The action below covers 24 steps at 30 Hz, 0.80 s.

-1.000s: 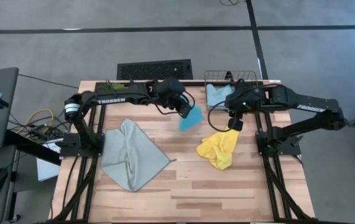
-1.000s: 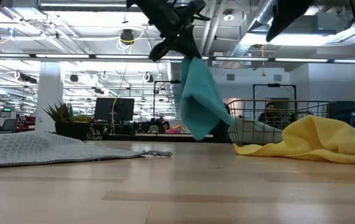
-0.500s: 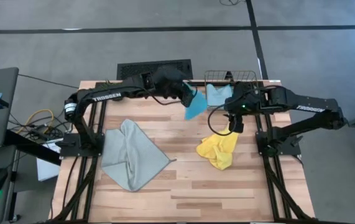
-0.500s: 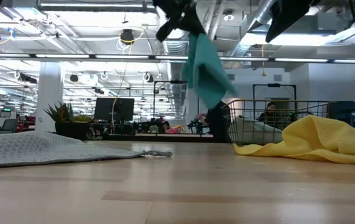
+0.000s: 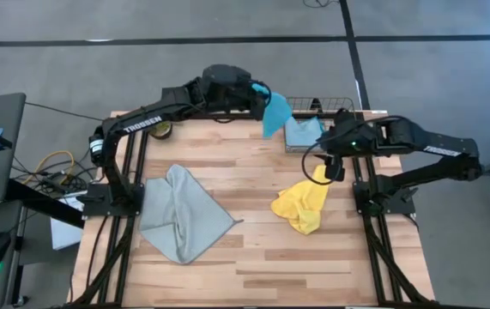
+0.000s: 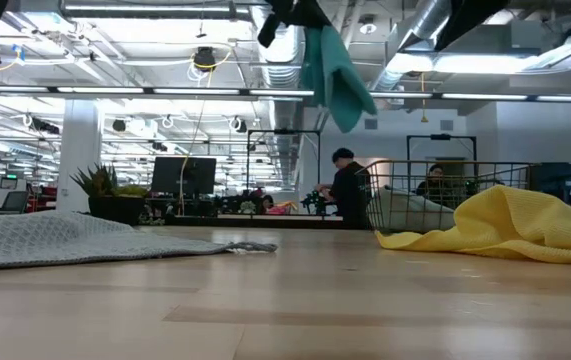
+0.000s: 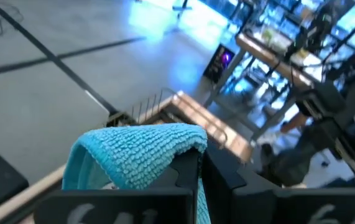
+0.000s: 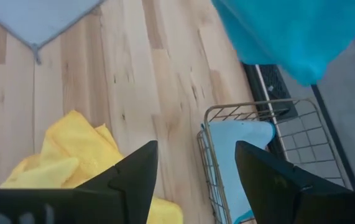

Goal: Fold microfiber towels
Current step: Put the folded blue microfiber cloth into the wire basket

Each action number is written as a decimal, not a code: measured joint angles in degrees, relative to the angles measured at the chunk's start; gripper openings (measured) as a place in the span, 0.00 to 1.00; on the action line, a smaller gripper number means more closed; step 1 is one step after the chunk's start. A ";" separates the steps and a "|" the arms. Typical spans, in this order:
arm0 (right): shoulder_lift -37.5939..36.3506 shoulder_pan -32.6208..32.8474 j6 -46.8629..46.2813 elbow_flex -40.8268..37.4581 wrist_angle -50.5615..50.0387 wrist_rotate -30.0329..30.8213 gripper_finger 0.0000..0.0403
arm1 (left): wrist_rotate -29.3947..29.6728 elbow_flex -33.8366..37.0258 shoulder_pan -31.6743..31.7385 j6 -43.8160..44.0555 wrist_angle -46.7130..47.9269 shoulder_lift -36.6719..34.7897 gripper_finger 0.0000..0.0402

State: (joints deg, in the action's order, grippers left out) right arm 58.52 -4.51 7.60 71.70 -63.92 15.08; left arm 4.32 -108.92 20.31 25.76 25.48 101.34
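Left arm dangling a cyan towel up by the basket

High view: left gripper [image 5: 257, 93] is clamped on the soft cyan-blue microfiber towel [image 5: 275, 112], hanging beside the wire mesh basket [image 5: 317, 106]. Low view: it hangs high above the table. Right wrist view: right gripper [image 8: 196, 180], fingers spread and empty, hovers over the crumpled yellow towel [image 8: 71, 152].

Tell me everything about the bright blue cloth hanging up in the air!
The bright cyan-blue microfiber towel is a soft, nubbly cloth with tiny loops. The left gripper pinches it at the top, fingers shut on a bunched fold. It dangles limp, high above the wooden table, near the far edge beside the wire mesh basket. It tapers to a point at the bottom. Only the gripper touches it; it hangs clear of table and basket.
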 joint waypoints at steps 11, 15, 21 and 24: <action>1.93 -0.02 5.02 0.00 18.58 8.13 0.59 | 7.43 0.00 0.23 0.20 -8.33 0.04 0.00; 5.09 0.00 8.61 0.02 27.66 9.50 0.59 | 9.21 0.00 0.23 0.17 -9.61 0.04 0.00; 11.25 -0.02 14.21 0.00 37.16 18.34 0.59 | 9.57 0.00 0.20 0.17 -10.54 0.04 0.00; 13.97 -0.01 15.33 0.00 42.39 20.41 0.59 | 9.57 0.00 0.20 -0.04 -10.63 0.04 0.00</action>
State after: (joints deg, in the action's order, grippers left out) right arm 72.49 -4.52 22.93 71.70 -21.52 35.50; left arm 13.89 -108.92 20.51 25.72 14.85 101.38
